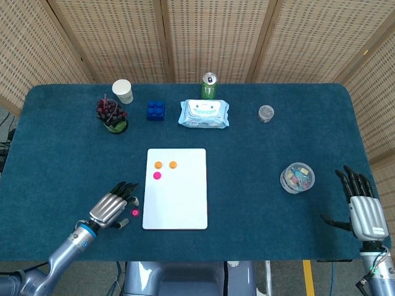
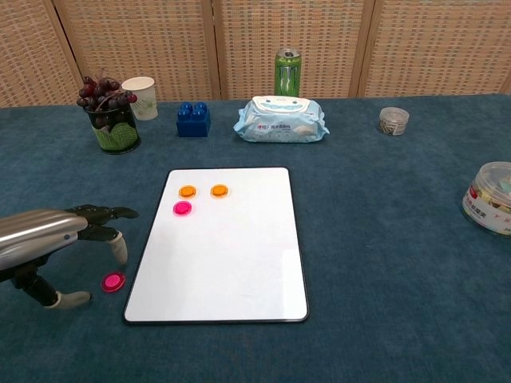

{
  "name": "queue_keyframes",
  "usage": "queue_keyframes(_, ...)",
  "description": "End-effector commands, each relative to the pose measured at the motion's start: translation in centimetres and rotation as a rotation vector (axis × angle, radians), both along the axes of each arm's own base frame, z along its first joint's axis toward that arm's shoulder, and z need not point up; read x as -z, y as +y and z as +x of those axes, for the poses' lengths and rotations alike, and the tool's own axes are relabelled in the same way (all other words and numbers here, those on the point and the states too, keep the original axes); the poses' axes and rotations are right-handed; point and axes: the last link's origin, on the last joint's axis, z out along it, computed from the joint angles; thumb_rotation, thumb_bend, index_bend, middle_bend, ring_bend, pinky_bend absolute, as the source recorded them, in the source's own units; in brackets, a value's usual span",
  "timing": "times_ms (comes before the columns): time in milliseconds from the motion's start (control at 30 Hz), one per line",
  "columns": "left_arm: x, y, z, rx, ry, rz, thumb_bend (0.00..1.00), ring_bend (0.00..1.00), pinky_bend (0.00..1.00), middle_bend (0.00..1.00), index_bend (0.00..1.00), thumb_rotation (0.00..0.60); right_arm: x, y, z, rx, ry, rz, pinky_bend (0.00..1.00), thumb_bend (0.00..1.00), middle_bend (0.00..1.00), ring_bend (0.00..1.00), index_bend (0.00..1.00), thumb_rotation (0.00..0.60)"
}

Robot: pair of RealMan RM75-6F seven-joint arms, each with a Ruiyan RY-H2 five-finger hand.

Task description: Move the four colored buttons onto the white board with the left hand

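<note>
The left hand (image 2: 56,247) is hovering low over the bench (image 1: 55,154) with fingers spread and empty, arched over the last pink button (image 2: 113,281), which is lying just off the white board's (image 2: 231,263) near-left edge, likely for a pinch. Farther back, one pink button (image 2: 182,208) and two orange buttons (image 2: 203,191) are sitting on the board. The right hand (image 1: 361,206) is idling open, well apart.

We see two orange buttons (image 2: 203,191) and two pink buttons (image 2: 183,208) against the white board (image 2: 231,263) and teal tablecloth (image 2: 383,239).
</note>
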Motion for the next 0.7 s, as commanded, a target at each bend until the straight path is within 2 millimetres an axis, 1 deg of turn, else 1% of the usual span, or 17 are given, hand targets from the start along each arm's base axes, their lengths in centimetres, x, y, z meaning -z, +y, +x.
queue_keyframes(33, 0.2, 0.0, 0.0, 0.002, 0.001, 0.002, 0.32, 0.00, 0.00, 0.00, 0.33, 0.600, 0.0, 0.0, 0.0, 0.000, 0.000, 0.000, 0.00, 0.13, 0.00, 0.00, 0.01, 0.600)
queue_keyframes(500, 0.9, 0.1, 0.2, 0.008, 0.009, 0.001, 0.33, 0.00, 0.00, 0.00, 0.33, 0.600, 0.0, 0.0, 0.0, 0.001, -0.001, 0.001, 0.00, 0.13, 0.00, 0.00, 0.01, 0.600)
queue_keyframes(600, 1.1, 0.1, 0.2, 0.009, 0.015, 0.001, 0.34, 0.00, 0.00, 0.00, 0.35, 0.600, 0.0, 0.0, 0.0, 0.001, -0.002, 0.001, 0.00, 0.13, 0.00, 0.00, 0.01, 0.600)
queue_keyframes(700, 1.3, 0.1, 0.2, 0.007, 0.017, 0.000, 0.34, 0.00, 0.00, 0.00, 0.39, 0.600, 0.0, 0.0, 0.0, 0.001, -0.002, 0.001, 0.00, 0.13, 0.00, 0.00, 0.01, 0.600)
